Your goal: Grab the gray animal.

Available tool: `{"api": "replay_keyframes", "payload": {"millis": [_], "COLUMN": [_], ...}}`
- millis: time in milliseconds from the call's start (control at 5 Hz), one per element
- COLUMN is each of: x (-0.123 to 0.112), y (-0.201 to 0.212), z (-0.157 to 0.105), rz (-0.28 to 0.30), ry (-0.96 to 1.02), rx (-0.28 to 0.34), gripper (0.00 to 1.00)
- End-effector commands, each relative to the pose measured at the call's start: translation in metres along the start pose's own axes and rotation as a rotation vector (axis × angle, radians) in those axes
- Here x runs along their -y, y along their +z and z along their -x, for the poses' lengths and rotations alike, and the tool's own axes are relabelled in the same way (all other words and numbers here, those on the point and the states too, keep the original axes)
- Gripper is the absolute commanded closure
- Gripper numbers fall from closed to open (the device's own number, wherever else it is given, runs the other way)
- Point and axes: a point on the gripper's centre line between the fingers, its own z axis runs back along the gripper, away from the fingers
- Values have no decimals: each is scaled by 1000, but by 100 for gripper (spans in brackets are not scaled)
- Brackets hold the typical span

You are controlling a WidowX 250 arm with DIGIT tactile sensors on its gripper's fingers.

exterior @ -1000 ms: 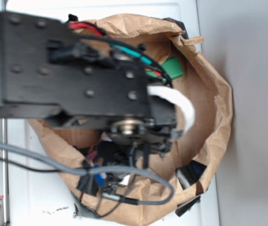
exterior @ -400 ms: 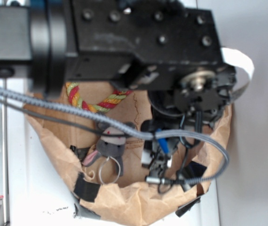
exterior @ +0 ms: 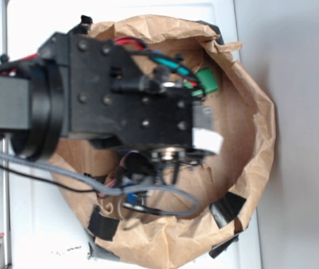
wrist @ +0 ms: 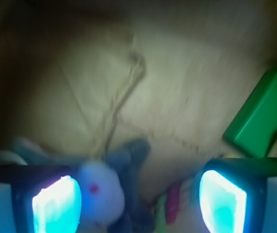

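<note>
Wrist view: the end effector (wrist: pixel 139 199) hangs spread open, the gray animal (wrist: pixel 104 191) beside its left pad. Since 0.4 s ago the arm has swung back over the paper bag (exterior: pixel 260 145), hiding the rope ring.

Black boxy arm housing (exterior: pixel 131 95) with round screw heads dotted over its flat faces. Thick black cylindrical joint (exterior: pixel 36 112) behind it, gray square block (exterior: pixel 3 103) at the end. Silver round hub (exterior: pixel 168 152) on the wrist. White label (exterior: pixel 207 139) on the front edge. Gray braided cable (exterior: pixel 64 174) loops below; thinner black, red and teal wires on top. Wrist view: finger pads (wrist: pixel 56 201) glow cyan-white in dark frames.
</note>
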Motion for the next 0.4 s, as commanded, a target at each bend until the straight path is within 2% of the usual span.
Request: {"api": "replay_keyframes", "payload": {"millis": [0,200], "x": [18,26], "y": [29,27], "z": [2,2], "rz": [141,169], "ry": [-60,-62], "rx": [-4,-8], "gripper": [0,0]}}
